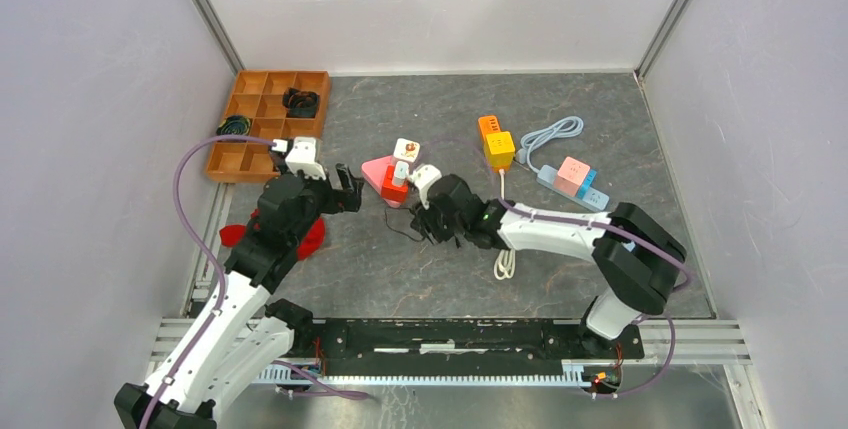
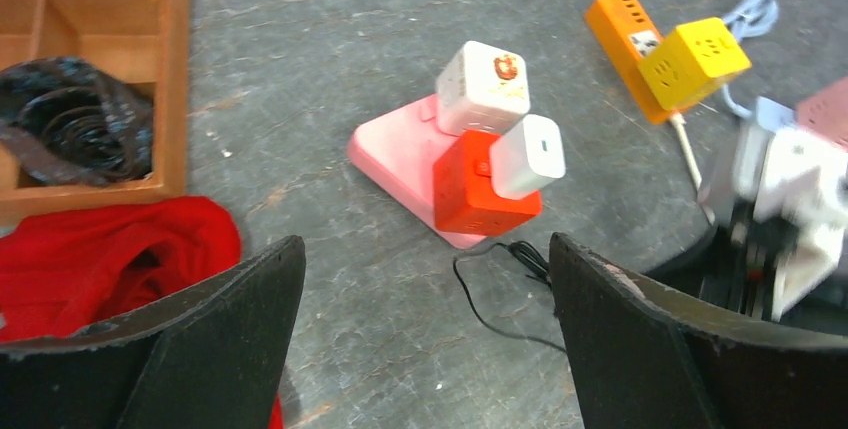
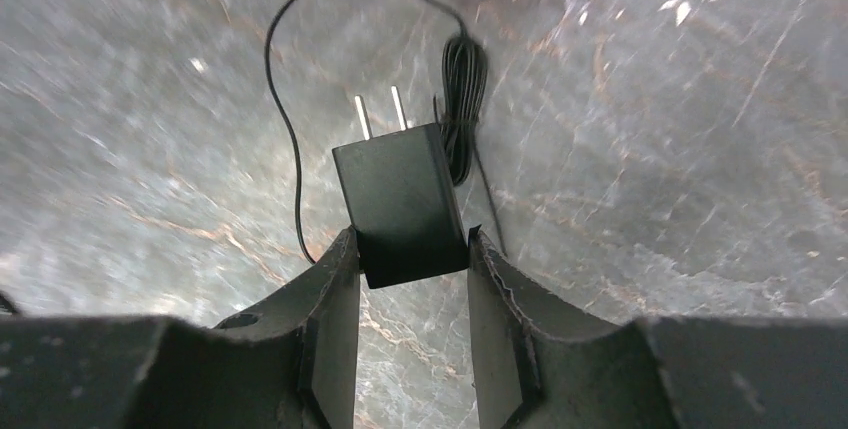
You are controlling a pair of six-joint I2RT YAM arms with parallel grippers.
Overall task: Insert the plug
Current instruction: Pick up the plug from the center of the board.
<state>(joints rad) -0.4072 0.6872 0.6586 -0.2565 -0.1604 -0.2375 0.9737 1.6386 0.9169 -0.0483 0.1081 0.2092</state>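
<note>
Right jaws pinch my plug [image 3: 400,199] by its flat matte-black flanks, low at the mottled grey bench [image 3: 650,149] | prongs [image 3: 378,114] and long axis point straight away from the jaws, glossy red socket cube [image 2: 485,194] just ahead, slightly right | thin cord [image 3: 460,89] coils beside | left jaws spread wide, holding nothing, across the cube.
</note>
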